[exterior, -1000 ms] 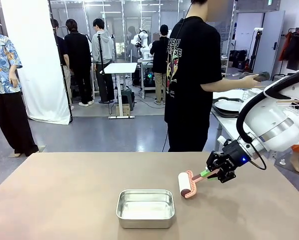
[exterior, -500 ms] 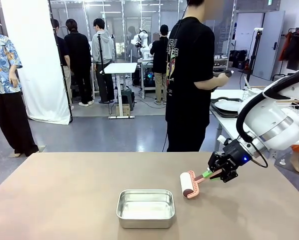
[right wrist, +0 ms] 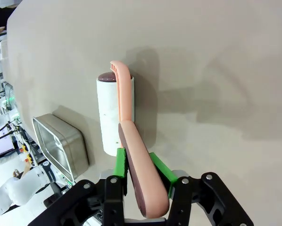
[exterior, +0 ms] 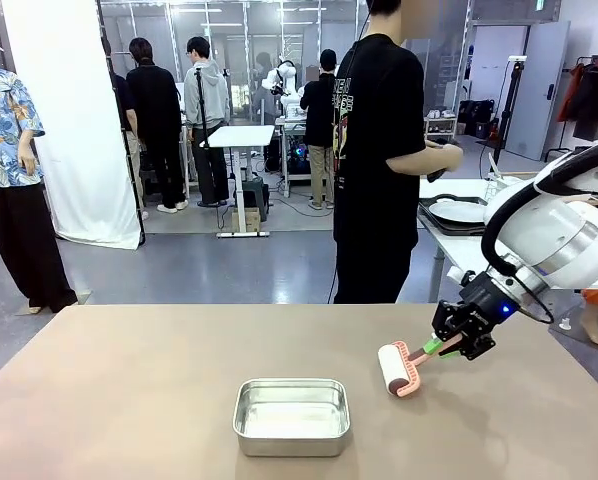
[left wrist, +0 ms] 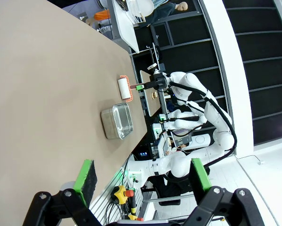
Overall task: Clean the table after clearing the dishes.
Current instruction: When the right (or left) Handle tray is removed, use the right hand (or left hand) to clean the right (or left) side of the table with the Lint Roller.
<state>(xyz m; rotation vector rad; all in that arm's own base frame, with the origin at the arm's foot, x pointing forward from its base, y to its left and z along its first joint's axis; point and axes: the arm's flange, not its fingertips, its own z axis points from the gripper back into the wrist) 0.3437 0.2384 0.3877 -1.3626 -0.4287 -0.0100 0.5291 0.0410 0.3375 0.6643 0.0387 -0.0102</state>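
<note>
Two green pads of my right gripper pinch the pink plastic handle of a white lint roller, its roll on the plain brownish-taupe table, right of a rectangular steel pan. My left gripper stands spread, empty. A round white plate on a dark tray sits on the far-right side table.

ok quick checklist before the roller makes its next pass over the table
1. right pincer shut on lint roller handle: ok
2. roller drum pressed onto table: cannot tell
3. dishes off the table: ok
4. rolling path free: not ok, steel pan sits on the table near the roller
5. left pincer open, far from the roller: ok
6. person's hand away from the table: ok
</note>
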